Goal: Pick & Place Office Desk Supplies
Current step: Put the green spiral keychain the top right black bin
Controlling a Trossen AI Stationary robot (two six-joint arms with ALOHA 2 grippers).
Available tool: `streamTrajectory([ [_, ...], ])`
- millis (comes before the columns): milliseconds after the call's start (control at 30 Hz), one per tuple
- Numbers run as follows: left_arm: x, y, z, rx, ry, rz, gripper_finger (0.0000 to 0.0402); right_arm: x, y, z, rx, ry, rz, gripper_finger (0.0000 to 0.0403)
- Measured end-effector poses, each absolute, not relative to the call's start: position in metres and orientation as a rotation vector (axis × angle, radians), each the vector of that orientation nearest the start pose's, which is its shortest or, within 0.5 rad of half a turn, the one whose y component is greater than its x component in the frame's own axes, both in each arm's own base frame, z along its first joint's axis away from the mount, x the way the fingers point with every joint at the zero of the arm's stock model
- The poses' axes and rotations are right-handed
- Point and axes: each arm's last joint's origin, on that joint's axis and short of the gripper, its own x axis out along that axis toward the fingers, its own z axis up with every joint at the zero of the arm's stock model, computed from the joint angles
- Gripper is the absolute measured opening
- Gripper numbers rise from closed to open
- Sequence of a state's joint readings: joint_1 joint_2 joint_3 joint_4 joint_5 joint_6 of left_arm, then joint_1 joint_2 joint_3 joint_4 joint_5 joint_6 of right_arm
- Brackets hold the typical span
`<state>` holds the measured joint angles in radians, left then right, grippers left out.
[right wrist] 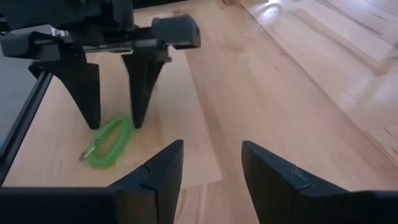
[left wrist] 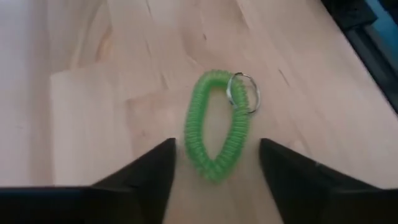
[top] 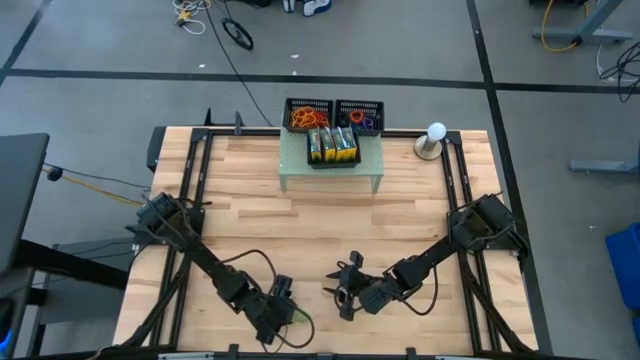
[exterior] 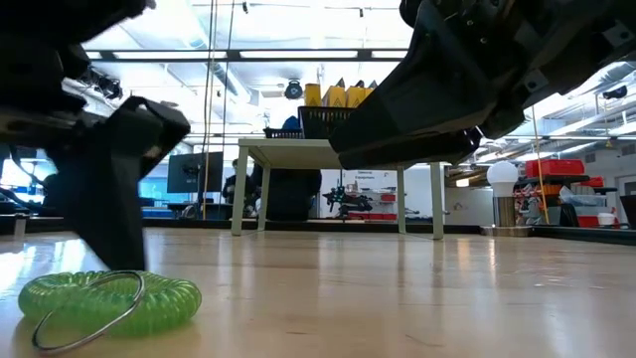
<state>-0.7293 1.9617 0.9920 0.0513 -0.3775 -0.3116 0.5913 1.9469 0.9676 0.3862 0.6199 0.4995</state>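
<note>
Green coil lies flat on table, lower left; left gripper straddles it, released. Right gripper nearby, open, empty, likely waiting its turn.

Grey concrete floor surrounds the table, crossed by dark tape lines; one runs across the upper part of the high view. Loose cables and a yellow cord lie along the top edge. Blue bin at right edge. Light wooden tabletop fills the centre. Low view: ceiling strip lights across the top, dark monitor at left centre, red storage boxes at right.
</note>
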Motion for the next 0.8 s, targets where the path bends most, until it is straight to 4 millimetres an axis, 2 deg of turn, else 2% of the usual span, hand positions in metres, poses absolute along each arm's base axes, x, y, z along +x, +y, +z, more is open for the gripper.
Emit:
streamTrajectory([
  [67,0.282,-0.234,0.104,0.168,0.831,-0.212,0.0199,0.324,0.197,0.128,0.152,0.464,-0.147,0.0172],
  [233,0.282,-0.235,0.104,0.172,0.840,-0.239,0.0062,0.324,0.197,0.128,0.152,0.464,-0.147,0.0172],
  [300,0.282,-0.234,0.104,0.163,0.834,-0.218,0.0027,0.324,0.197,0.128,0.152,0.464,-0.147,0.0172],
  [500,0.282,-0.231,0.103,0.207,0.780,-0.066,0.0027,0.323,0.198,0.128,0.142,0.447,-0.181,0.0172],
  [600,0.283,-0.226,0.104,0.242,0.706,0.093,0.0027,0.323,0.199,0.129,0.177,0.437,-0.176,0.0175],
  [700,0.283,-0.223,0.108,0.250,0.600,0.264,0.0026,0.323,0.200,0.130,0.252,0.442,-0.159,0.0194],
  [800,0.282,-0.223,0.110,0.278,0.541,0.344,0.0027,0.324,0.199,0.129,0.364,0.432,-0.187,0.0224],
])
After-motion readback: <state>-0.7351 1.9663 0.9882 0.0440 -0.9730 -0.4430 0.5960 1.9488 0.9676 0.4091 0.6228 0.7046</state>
